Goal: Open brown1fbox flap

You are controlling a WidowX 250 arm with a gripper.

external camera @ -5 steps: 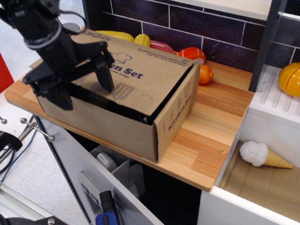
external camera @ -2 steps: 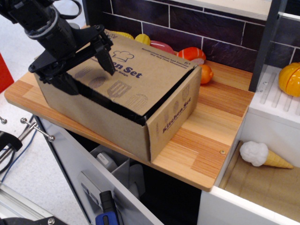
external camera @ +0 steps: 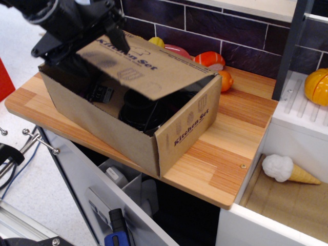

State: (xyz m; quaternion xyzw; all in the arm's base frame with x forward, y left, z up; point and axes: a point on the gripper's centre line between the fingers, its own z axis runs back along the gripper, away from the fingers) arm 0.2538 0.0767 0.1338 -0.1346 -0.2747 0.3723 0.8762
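One claw [external camera: 82, 38], fingers spread, angled down at upper left, under raised flap [external camera: 146, 64] of brown1fbox [external camera: 128, 138].

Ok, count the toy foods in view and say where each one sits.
6, more may hide behind the flap: yellow piece, red piece, orange-white piece, orange, rack fruit, ice cream cone below.

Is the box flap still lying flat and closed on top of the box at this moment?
No, the flap is tilted up off the brown box, leaving a gap that shows dark items inside.
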